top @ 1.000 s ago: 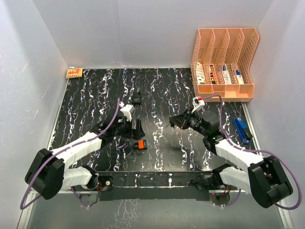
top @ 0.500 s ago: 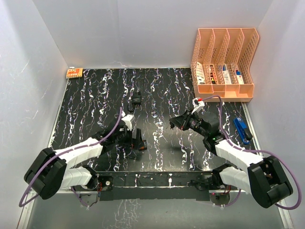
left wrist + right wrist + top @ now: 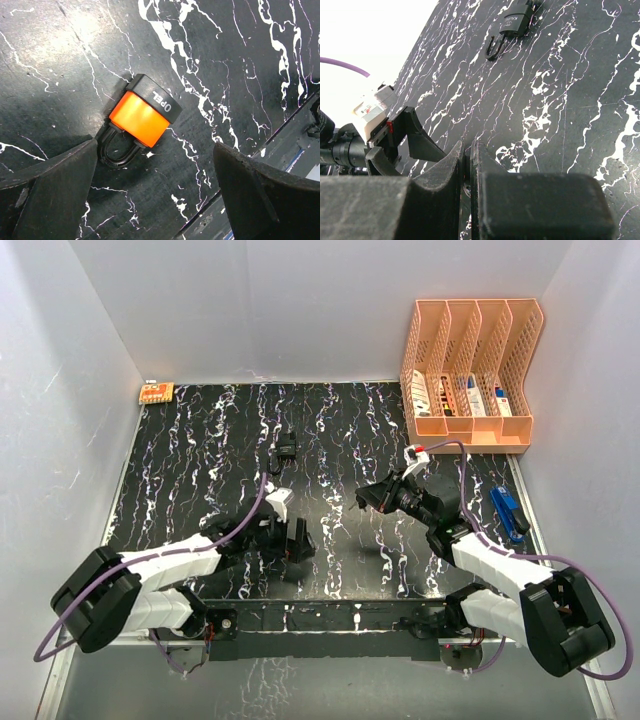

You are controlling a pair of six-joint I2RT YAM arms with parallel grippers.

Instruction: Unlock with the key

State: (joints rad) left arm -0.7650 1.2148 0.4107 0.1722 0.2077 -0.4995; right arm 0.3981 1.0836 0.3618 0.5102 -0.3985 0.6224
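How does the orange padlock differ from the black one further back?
The orange padlock has a bright body with a black cap; the black padlock is dark all over. The orange one lies between the left end effector's open fingers; the black one lies alone, farther back. Both lie flat on the table.

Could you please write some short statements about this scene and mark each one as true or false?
1. The left fingers stand open over the orange padlock. True.
2. The orange padlock hangs in the air. False: it lies on the table.
3. The right fingers are spread wide. False: they are shut together.
4. A black padlock lies farther back on the table. True.
5. The file rack stands at the back left. False: it stands at the back right.
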